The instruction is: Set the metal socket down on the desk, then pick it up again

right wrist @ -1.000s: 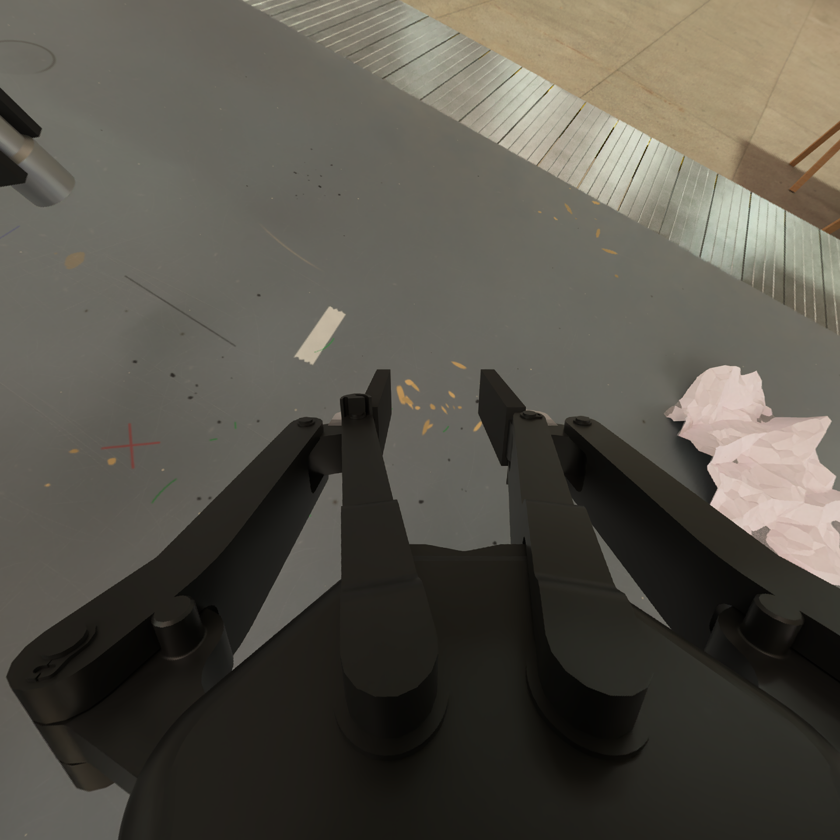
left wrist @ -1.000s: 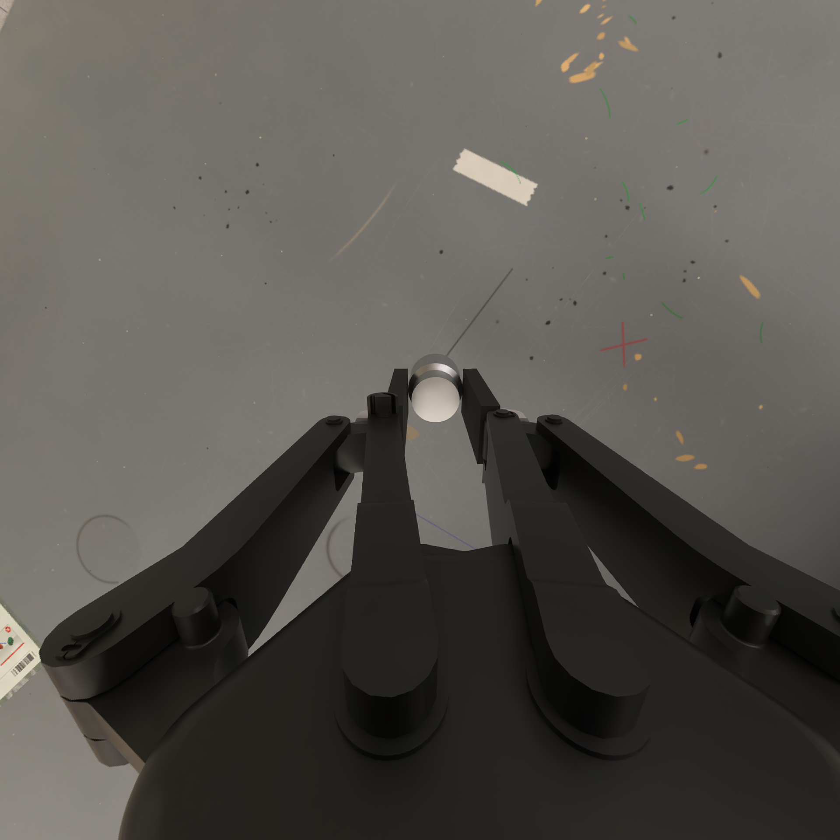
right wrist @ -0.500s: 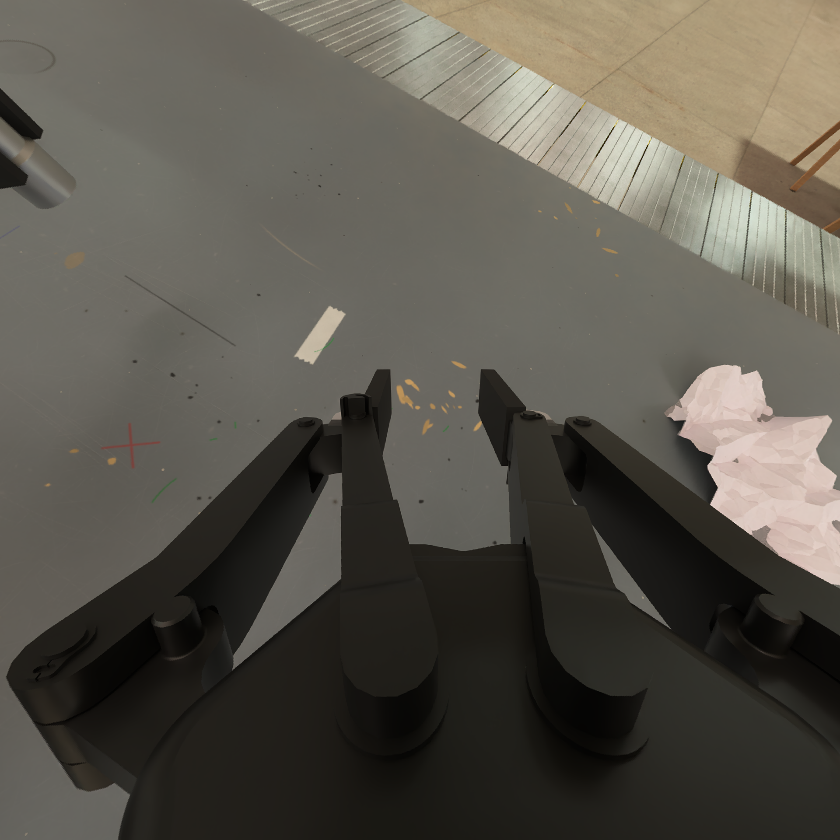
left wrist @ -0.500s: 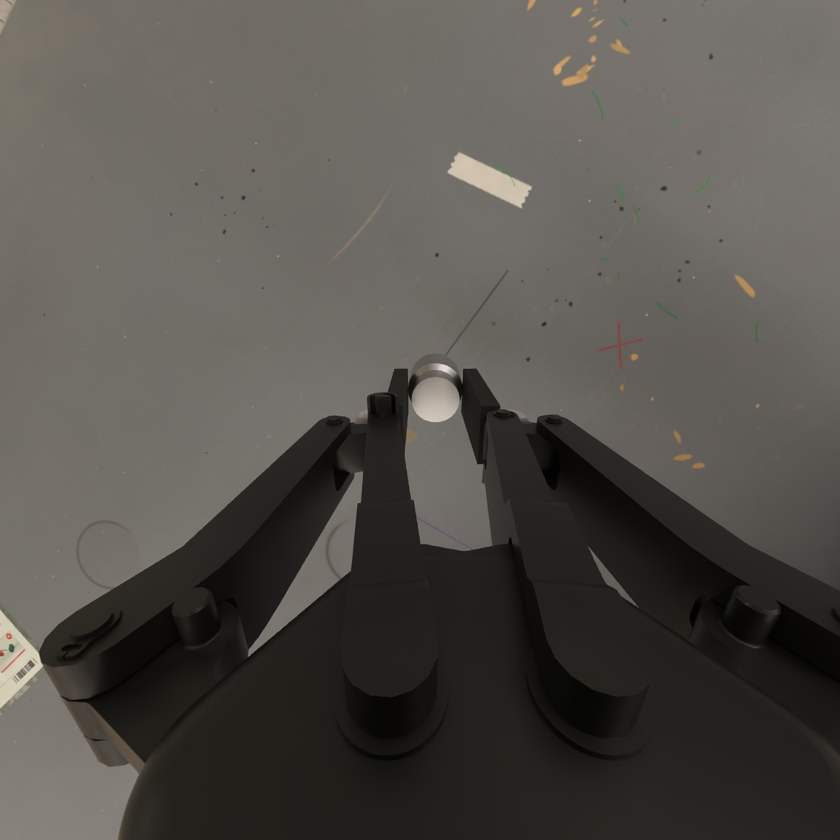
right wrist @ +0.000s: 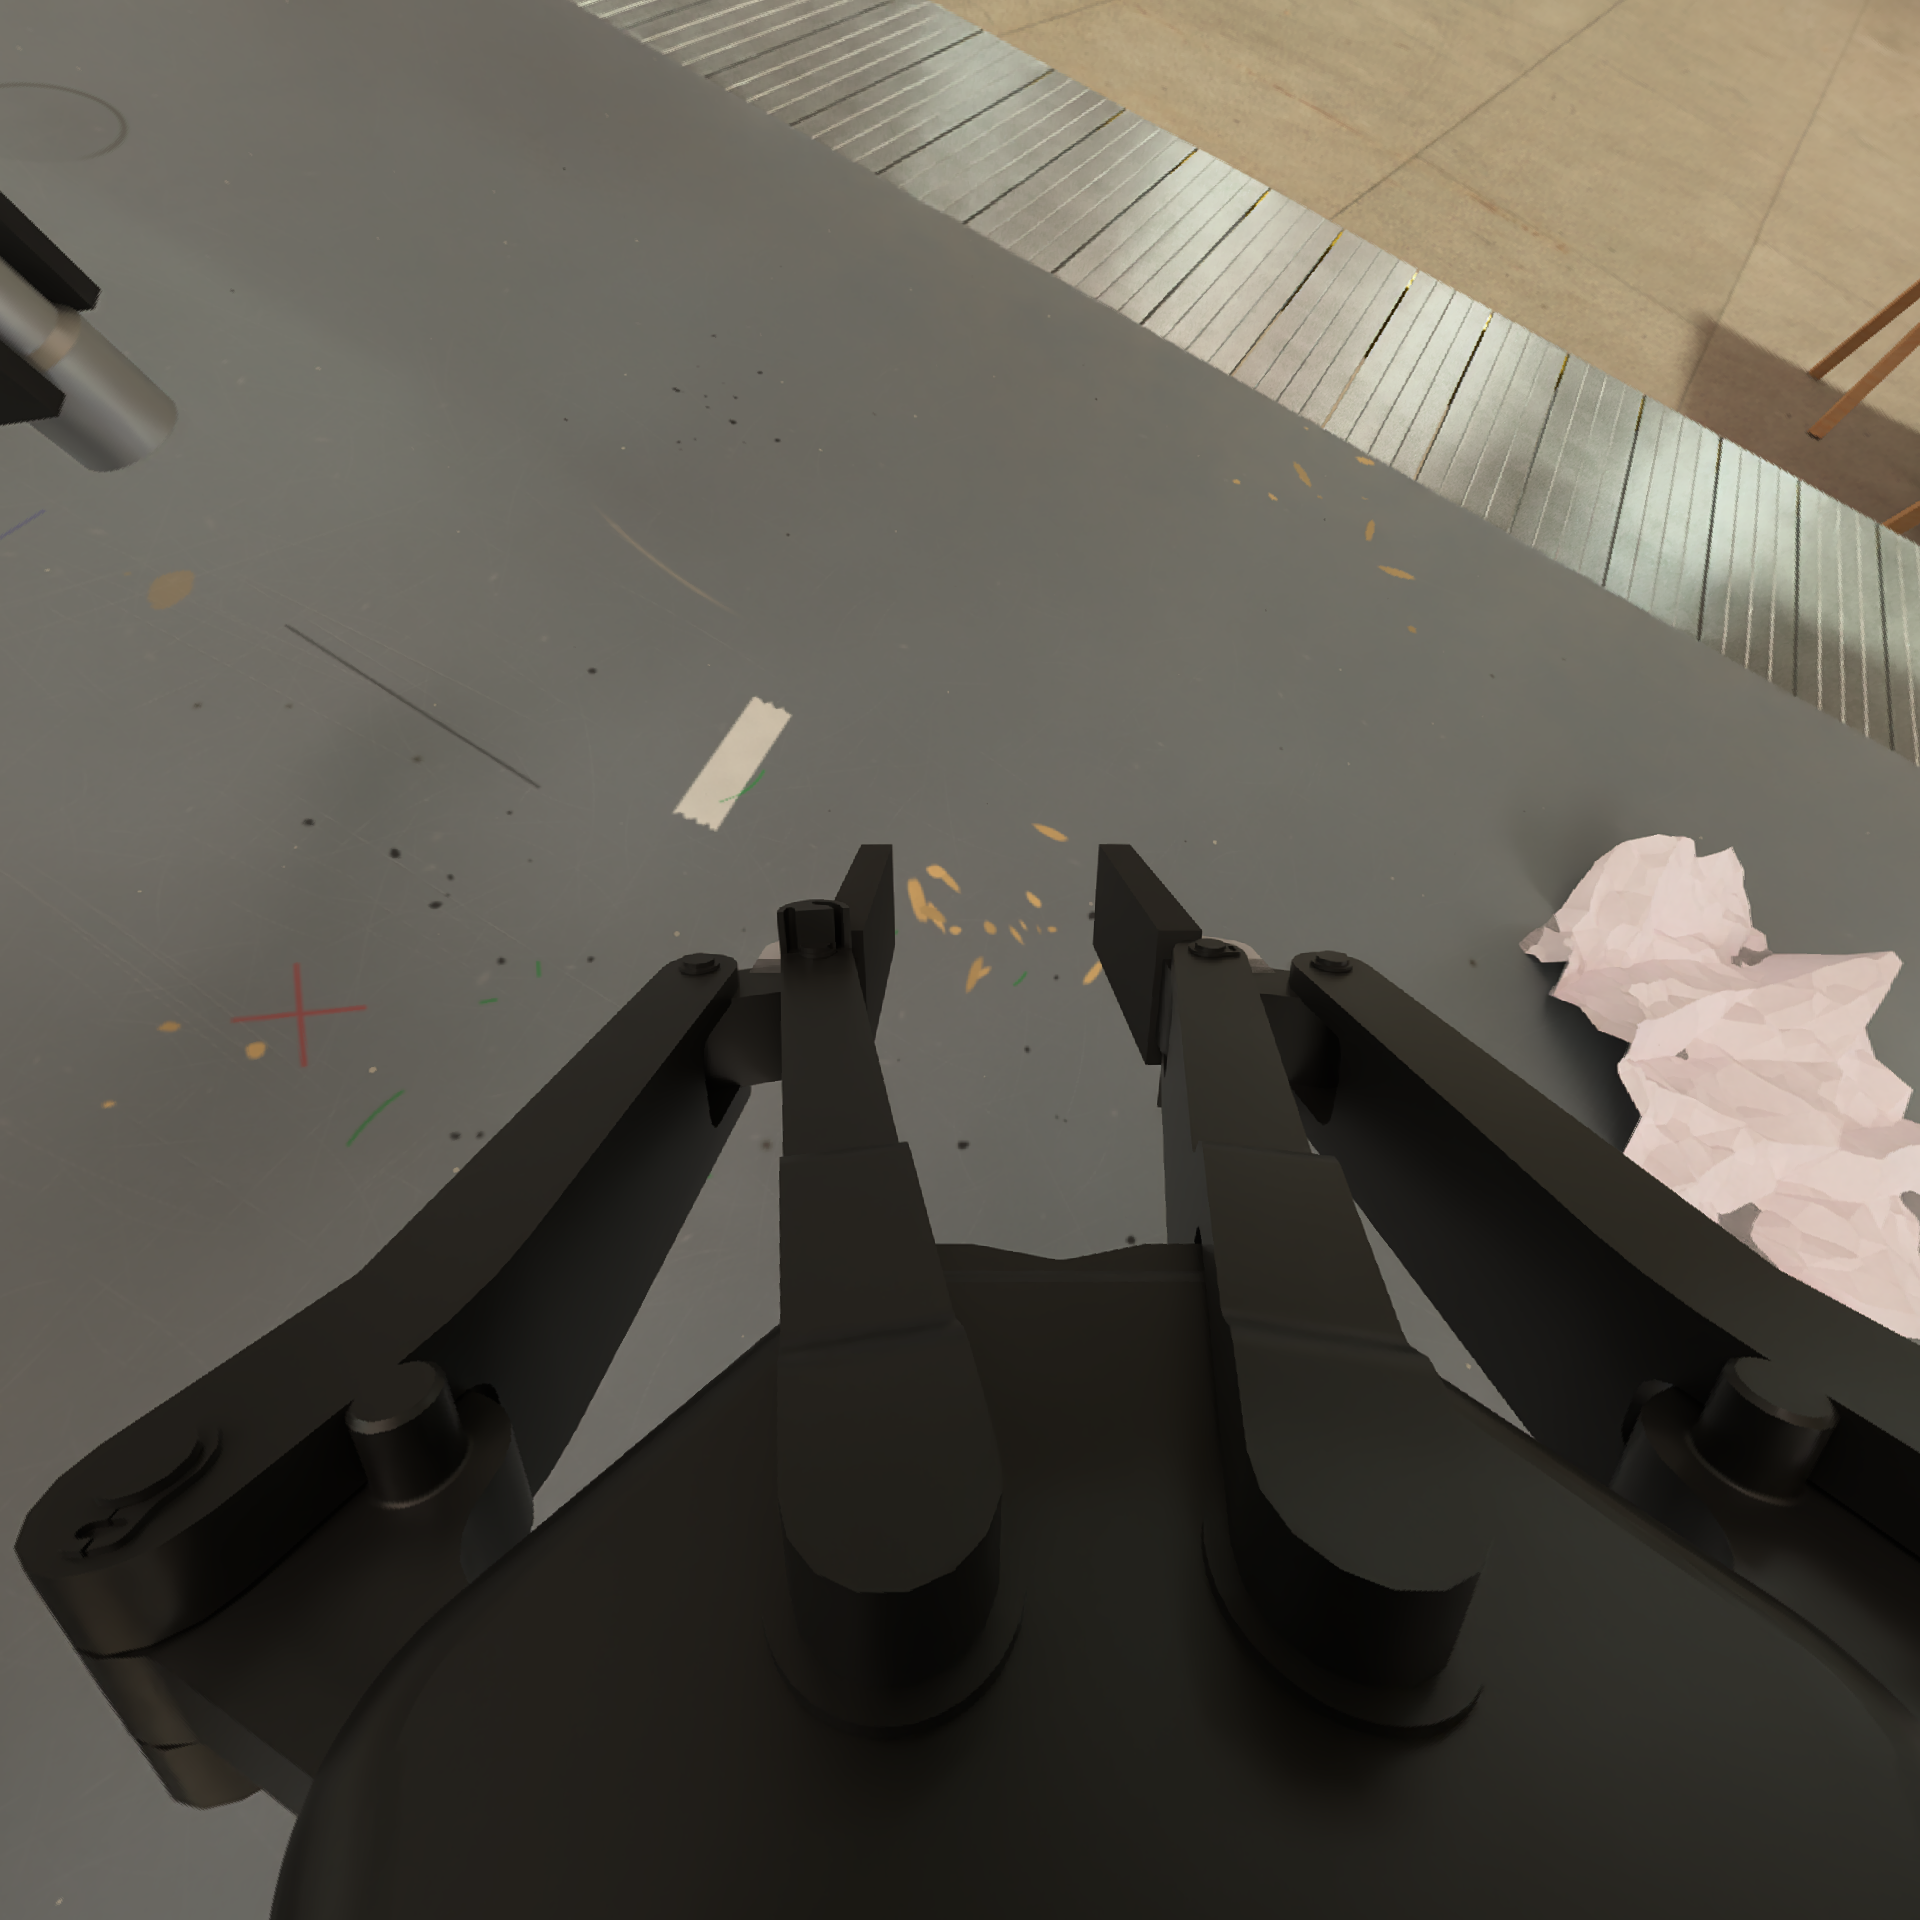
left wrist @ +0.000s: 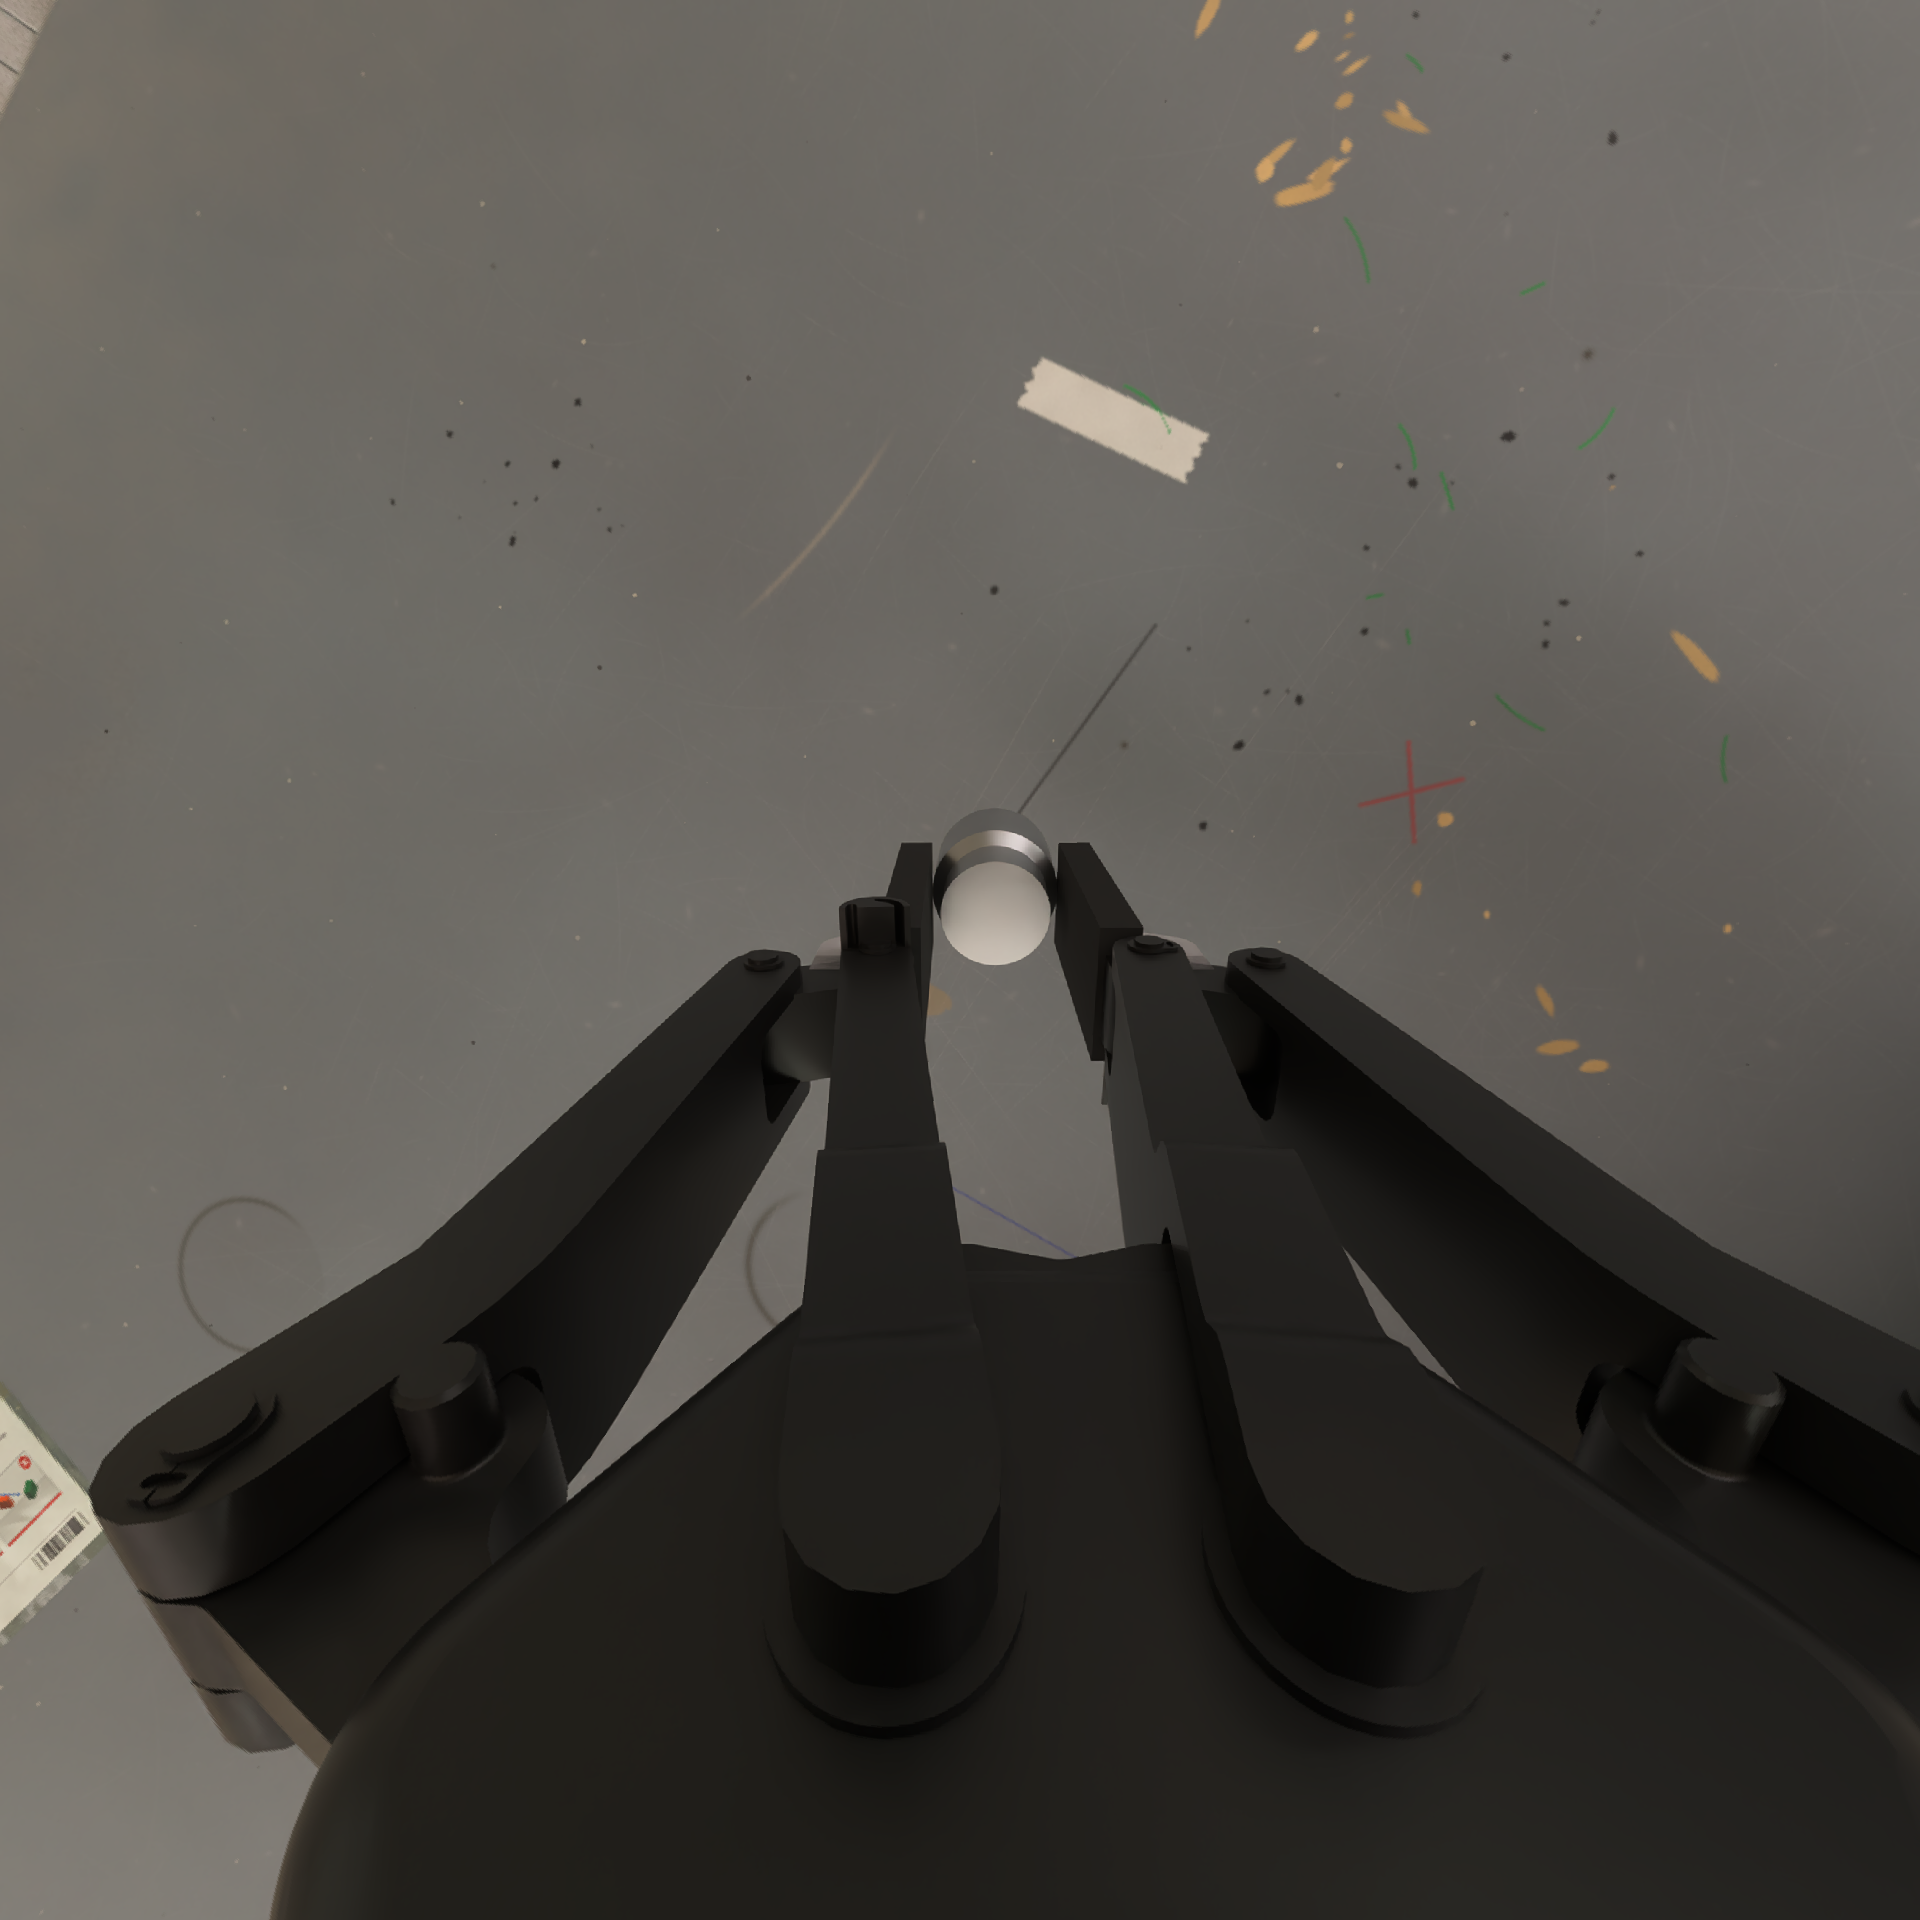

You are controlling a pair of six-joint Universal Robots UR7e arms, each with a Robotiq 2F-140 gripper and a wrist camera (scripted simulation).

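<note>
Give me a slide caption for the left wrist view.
Left gripper shut on the metal socket, held above the grey desk near a tape strip.

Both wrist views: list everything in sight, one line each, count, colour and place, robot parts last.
metal socket: 1, silver, clamped between the left gripper's fingertips above the desk
desk: 1, dark grey, speckled, under both arms
tape strip: 1, cream, flat on the desk ahead of the socket
red cross mark: 1, red, on the desk right of the socket
crumpled paper: 1, pale pink, on the desk right of the right gripper
card: 1, white, left edge of the left wrist view
left gripper: 1, black
right gripper: 1, black, empty
</note>
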